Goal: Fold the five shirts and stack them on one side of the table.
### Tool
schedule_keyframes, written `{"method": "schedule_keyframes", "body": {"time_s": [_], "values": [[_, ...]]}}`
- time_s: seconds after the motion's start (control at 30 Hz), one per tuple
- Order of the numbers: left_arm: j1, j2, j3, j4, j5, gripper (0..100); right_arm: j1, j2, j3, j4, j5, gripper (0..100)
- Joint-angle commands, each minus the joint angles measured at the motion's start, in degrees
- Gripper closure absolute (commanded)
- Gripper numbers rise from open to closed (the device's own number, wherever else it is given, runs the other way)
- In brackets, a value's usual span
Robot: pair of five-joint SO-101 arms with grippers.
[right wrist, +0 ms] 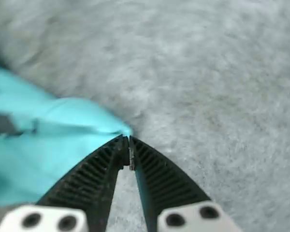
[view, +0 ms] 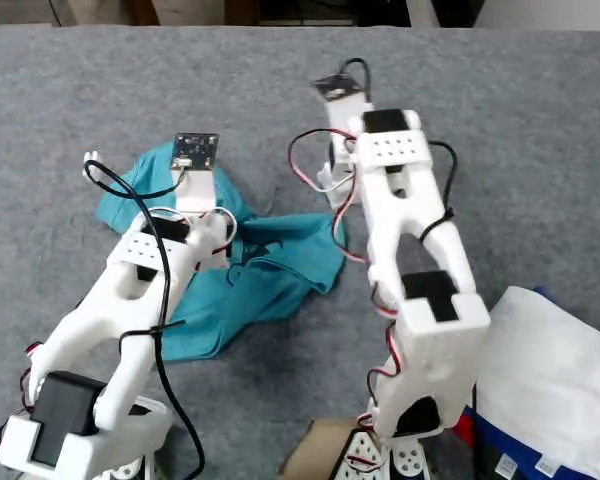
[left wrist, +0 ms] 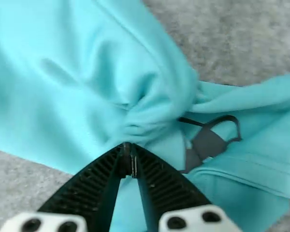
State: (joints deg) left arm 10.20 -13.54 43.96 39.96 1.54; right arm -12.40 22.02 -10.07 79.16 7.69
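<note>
- Fabric of the teal shirt [left wrist: 87,87] is being pinched by the clenched left gripper [left wrist: 128,155], bunching right at its tips.
- Beyond those tips, the crumpled shirt is being borne by the grey table [left wrist: 241,38].
- The right gripper [right wrist: 127,150] is being held clenched, a shirt corner just at its tips; whether that corner is being grasped cannot be told.

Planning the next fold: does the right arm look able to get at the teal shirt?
Likely yes: the right tool, shut, sits at the edge of the teal shirt, over table, unobstructed.
</note>
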Motion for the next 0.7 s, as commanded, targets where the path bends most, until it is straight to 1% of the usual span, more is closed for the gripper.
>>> {"method": "schedule_keyframes", "body": {"time_s": [0.0, 0.07, 0.13, 0.23, 0.43, 0.67], "values": [[-2.9, 0.0, -2.5, -0.7, 0.4, 98, -3.6, -4.8, 0.1, 1.6, 3.0, 88.8], [-4.8, 0.3, -2.5, -0.6, 0.5, 98, -5.0, -3.7, 0.1, 2.5, 3.3, 81.4], [-6.9, 0.4, -2.4, -0.6, 0.8, 98, -7.2, -1.9, 0.1, 2.9, 3.4, 78.0], [-8.9, 0.4, -1.3, -1.1, 0.9, 98, -10.6, 1.2, 0.0, 2.9, 3.5, 77.9], [-8.7, 0.4, -1.0, -1.0, 0.9, 98, -15.4, 4.1, 0.0, 3.7, 5.0, 77.9], [-8.9, 0.5, -0.9, -1.1, 0.9, 98, -15.4, 8.7, -0.3, -5.9, 5.1, 77.9]]}}
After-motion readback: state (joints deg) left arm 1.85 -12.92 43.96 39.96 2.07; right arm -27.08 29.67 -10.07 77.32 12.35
